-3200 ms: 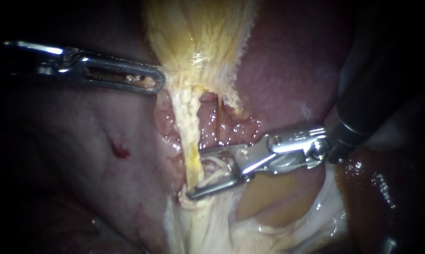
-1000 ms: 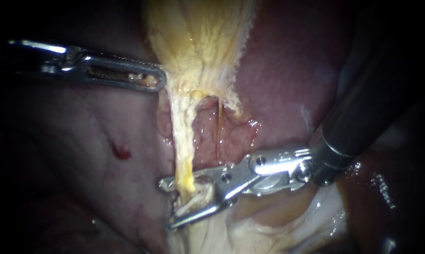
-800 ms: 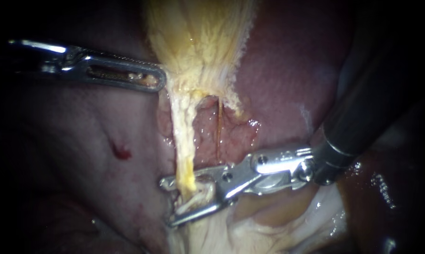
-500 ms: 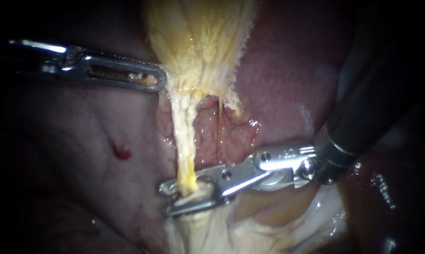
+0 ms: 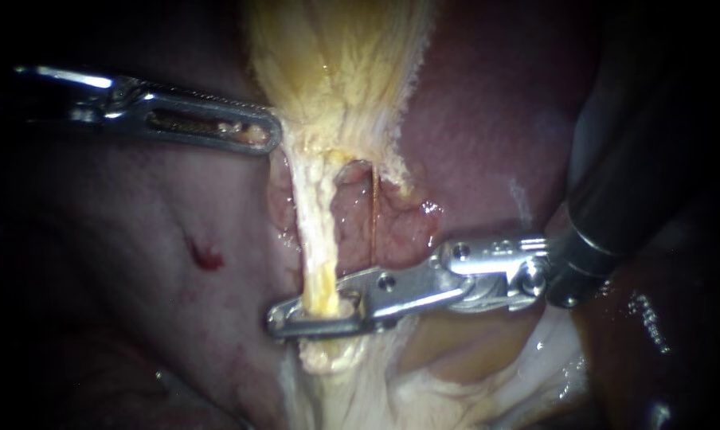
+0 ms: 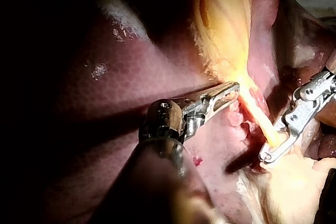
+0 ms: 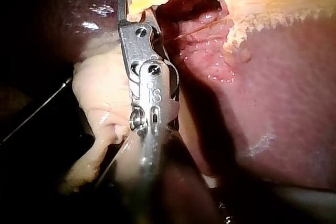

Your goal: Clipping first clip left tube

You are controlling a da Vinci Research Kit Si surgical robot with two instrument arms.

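Right instrument (image 5: pixel 284 317), coming in from the far side of the gallbladder (image 5: pixel 336 72), now has its jaws clenched across the left tube (image 5: pixel 312 231), the pale yellow strand that runs down from the gallbladder's neck. A second ago those jaws stood wide open, one on each side of the strand; half a second ago they were narrowing; now they lie nearly parallel, pinching the tube from two sides, well below the gallbladder. The wrist views show the same grip, with the strand's lower end caught in the tip. No clip can be made out apart from the metal of the jaws, so whether one has seated cannot be told yet. The thin tube (image 5: pixel 373 219) beside it, also hanging from the gallbladder, lies outside the jaws. Left instrument (image 5: pixel 264 137) has not shifted; it appears closed on the gallbladder's edge, keeping the strand taut. By my reading the squeeze is under way.
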